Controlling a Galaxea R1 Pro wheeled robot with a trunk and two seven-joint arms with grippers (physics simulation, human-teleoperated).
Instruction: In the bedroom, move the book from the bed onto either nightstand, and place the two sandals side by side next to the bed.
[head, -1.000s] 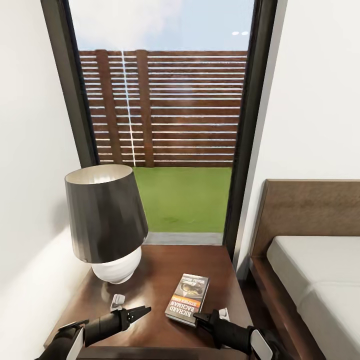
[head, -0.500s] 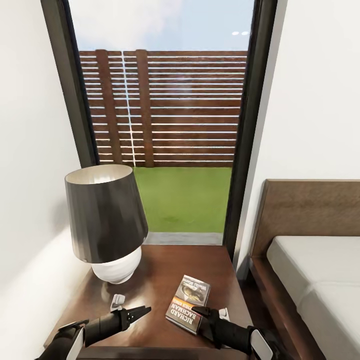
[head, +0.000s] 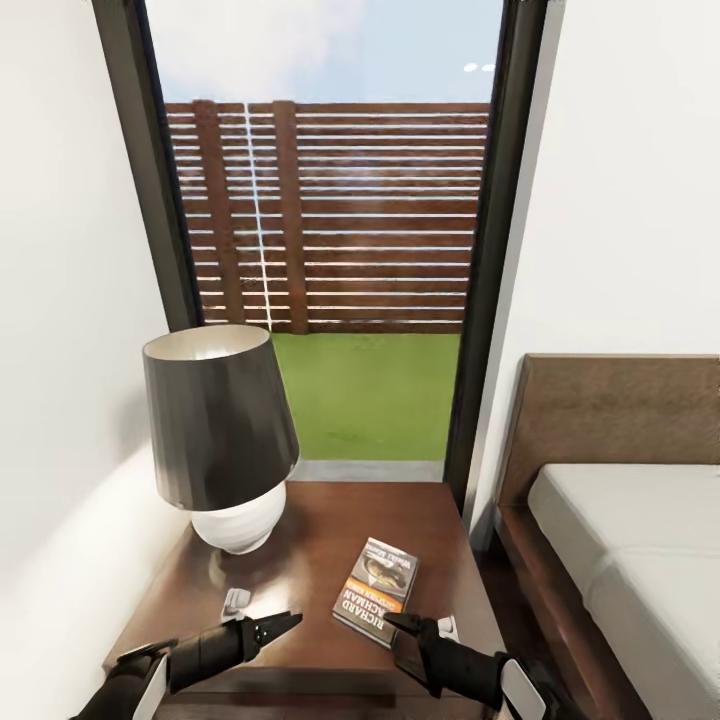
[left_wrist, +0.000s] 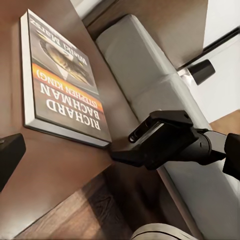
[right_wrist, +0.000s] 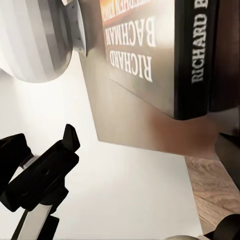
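Note:
The book (head: 377, 591) lies flat, cover up, on the dark-brown nightstand (head: 320, 520), toward its front right. Its title reads "Richard Bachman" in the wrist views (left_wrist: 65, 80) (right_wrist: 150, 45). My right gripper (head: 398, 632) is open just off the book's near corner, with nothing between its fingers; it also appears in the left wrist view (left_wrist: 135, 145). My left gripper (head: 288, 621) hovers open over the nightstand's front, left of the book, and appears in the right wrist view (right_wrist: 45, 165). The bed (head: 640, 540) stands to the right. The sandals are out of view.
A lamp (head: 222, 430) with a dark shade and white base takes up the nightstand's back left. Two small white pieces near the front edge are parts of my arms. A white wall hems the left side. A tall dark-framed window (head: 330, 250) rises behind.
The book, already flat half a second ago, still lies flat. The right gripper has let go and drawn back slightly. The camera has shifted a little.

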